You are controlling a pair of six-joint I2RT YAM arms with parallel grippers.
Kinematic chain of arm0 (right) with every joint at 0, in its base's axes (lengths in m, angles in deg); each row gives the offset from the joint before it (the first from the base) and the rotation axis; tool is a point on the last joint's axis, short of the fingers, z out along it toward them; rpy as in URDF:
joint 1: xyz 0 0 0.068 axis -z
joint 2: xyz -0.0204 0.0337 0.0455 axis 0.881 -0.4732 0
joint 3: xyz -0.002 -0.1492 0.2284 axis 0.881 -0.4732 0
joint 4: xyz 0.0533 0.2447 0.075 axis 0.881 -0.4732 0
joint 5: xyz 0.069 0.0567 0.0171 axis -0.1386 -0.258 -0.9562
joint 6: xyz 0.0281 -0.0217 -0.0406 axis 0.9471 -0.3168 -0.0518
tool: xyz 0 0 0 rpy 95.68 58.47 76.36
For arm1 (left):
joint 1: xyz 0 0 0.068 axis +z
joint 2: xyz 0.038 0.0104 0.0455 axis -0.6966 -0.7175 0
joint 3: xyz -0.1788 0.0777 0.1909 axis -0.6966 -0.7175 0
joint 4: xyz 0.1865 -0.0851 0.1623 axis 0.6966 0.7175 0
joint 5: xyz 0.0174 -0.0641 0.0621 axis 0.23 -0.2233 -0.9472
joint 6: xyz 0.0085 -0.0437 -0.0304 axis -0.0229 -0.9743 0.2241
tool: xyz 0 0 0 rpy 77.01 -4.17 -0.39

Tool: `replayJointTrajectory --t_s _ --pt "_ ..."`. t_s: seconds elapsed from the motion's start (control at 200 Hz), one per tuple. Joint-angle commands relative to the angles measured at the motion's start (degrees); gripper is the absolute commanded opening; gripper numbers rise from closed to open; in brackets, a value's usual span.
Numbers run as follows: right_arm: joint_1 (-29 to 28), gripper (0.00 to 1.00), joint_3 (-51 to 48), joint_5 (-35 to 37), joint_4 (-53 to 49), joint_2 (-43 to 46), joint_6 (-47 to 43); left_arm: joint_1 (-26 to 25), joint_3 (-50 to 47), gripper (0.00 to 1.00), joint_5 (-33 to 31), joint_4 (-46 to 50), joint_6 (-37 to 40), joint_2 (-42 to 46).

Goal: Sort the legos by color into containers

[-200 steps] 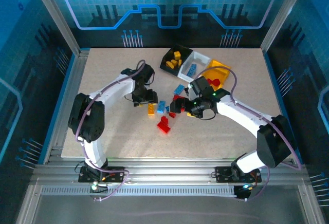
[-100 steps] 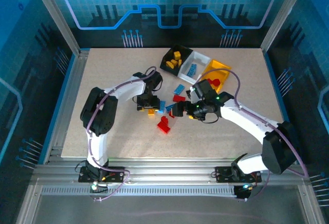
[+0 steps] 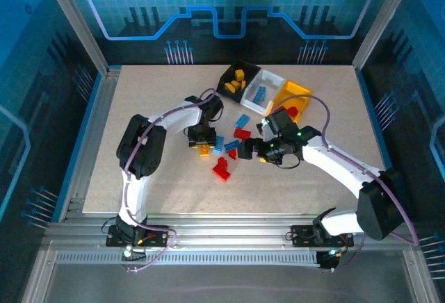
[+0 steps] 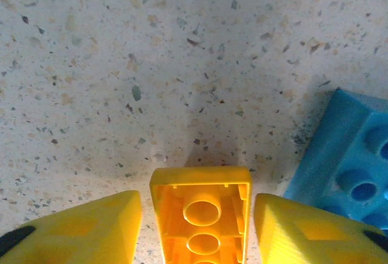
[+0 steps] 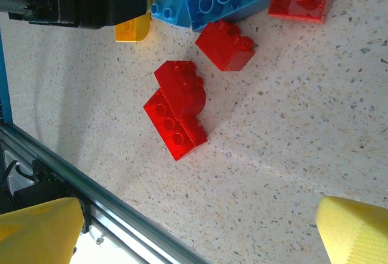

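Between the two arms, mid-tabletop, the left tool point(image 4: 197, 215) straddles an upturned yellow brick point(image 4: 201, 221), narrowly spread and not yet pinching it. One finger point(image 4: 303, 231) sits just beside a blue brick point(image 4: 345, 173). Closing off-centre could shove that brick or twist the yellow one out. The right tool point(image 5: 197, 231) hangs wide apart and empty over red bricks point(image 5: 179, 115), near enough to the left arm that they might clash. At the back, the black bin point(image 3: 227, 79) holds yellow bricks, the white bin point(image 3: 277, 79) blue, the yellow bin point(image 3: 297, 89) red.
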Motion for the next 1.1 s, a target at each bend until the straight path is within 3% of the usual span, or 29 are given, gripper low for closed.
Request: replayJointTrajectory --t_s 0.0,0.235,0.36,0.49,0.61,0.84,1.096 --pt "0.63 1.0 -0.76 -1.06 -0.49 0.64 -0.71 -0.03 -0.58 0.48 -1.47 2.04 0.75 -1.26" --pt "0.67 1.0 -0.37 -1.53 0.61 -0.83 -0.27 0.91 -1.3 0.35 -0.95 1.7 1.05 -0.31" --pt "0.72 1.0 0.62 -1.39 0.39 -1.74 -0.45 2.2 -0.31 0.33 0.42 1.7 0.92 0.56" --pt "0.96 0.99 1.31 -1.18 0.35 -2.32 -0.62 5.04 1.84 0.33 4.9 0.69 -0.01 1.51" --pt "1.63 1.0 1.62 -0.03 0.21 -1.49 -0.8 8.48 5.39 0.33 13.4 -3.3 -2.56 1.71" --pt "3.35 1.0 1.3 2.61 -1.0 1.89 -1.04 13.47 18.24 0.34 28.98 -17.11 -16.01 -4.47" --pt "4.18 1.0 -1.09 6.15 -3.3 7.37 0.97 13.77 42.18 0.34 37.76 -33.92 -35.81 -23.7"
